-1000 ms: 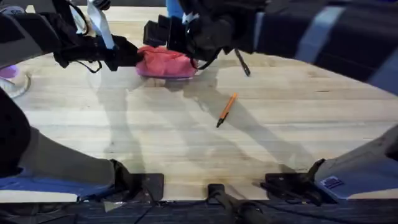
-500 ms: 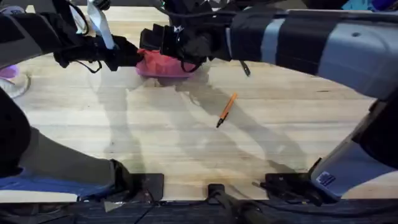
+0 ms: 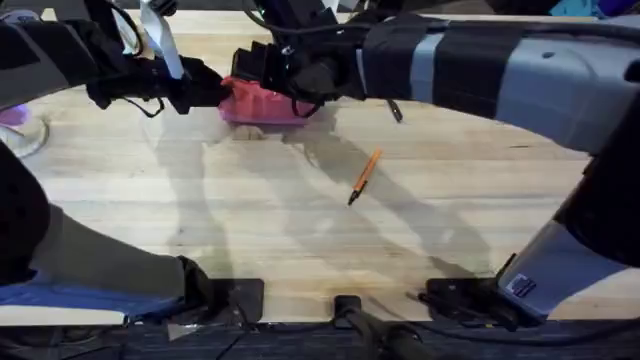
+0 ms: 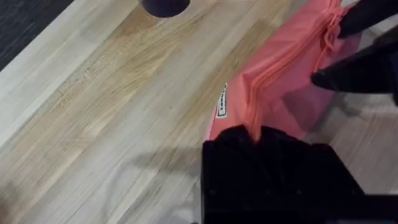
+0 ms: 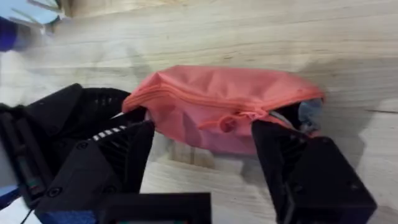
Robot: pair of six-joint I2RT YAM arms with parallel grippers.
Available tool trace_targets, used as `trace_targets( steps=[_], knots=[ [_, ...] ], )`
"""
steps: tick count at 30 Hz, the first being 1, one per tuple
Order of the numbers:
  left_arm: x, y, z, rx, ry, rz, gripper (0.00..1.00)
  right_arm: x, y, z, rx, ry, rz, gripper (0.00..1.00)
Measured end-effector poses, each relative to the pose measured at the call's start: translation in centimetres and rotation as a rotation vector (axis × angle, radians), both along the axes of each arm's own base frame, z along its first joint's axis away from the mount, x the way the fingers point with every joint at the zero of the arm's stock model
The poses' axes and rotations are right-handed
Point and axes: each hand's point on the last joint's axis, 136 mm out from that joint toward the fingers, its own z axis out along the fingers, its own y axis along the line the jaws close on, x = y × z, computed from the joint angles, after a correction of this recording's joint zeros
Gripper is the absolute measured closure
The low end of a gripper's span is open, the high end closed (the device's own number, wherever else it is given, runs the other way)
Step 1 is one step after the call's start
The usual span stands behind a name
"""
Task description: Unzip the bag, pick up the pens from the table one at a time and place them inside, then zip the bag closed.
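Fabric is bunched between the fingers of the left claw (image 4: 255, 134), which is clamped on the end of the bag (image 4: 292, 81) near its small white label; that hold looks meant to anchor the pouch so the zipper has something to pull against. The right claw (image 5: 202, 146) sits low over the other stretch of the bag (image 5: 224, 109), its two black fingers spread apart with the zipper pull hanging in the gap between them, not yet pinched. In the right wrist view the zipper seam runs along the raised top edge, and a dark slit shows at the end nearest the pull, so the bag seems partly open at most; I judge the unzipping step to be in hand. From overhead, the left claw (image 3: 205, 85) and the right claw (image 3: 262, 68) meet on the bag (image 3: 265, 103) at the far side of the table (image 3: 300, 240), the two arms converging from either side so that one steadies while the other works. The orange pen (image 3: 365, 176) lies alone on the planks toward the middle, well apart from the bag, and the black pen (image 3: 393, 108) lies just beside the right arm, nearer the pouch; both wait on the table until the opening is wide enough to take them.
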Motion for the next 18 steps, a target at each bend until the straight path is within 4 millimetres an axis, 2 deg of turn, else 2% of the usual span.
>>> trace_targets(
  steps=[3, 6, 10, 14, 18],
  knots=[
    [0.0, 0.0, 0.0, -0.002, 0.002, -0.001, 0.959, 0.4, -0.1, -1.3, -0.014, 0.011, -0.025, 0.110],
    [0.0, 0.0, 0.0, -0.002, 0.002, -0.001, 0.959, 0.6, -0.4, -1.5, -0.015, 0.014, -0.037, 0.160],
    [0.0, 0.0, 0.0, -0.002, 0.002, -0.001, 0.959, 1.0, -0.9, -1.6, -0.014, 0.021, -0.055, 0.288],
    [0.0, 0.0, 0.0, -0.003, 0.001, -0.001, 0.959, 1.6, -1.7, -2.2, -0.002, 0.045, -0.095, 0.441],
    [0.0, 0.0, 0.0, -0.003, 0.002, -0.001, 0.959, 1.8, -2.2, -2.8, -0.010, 0.060, -0.117, 0.684]
  ],
)
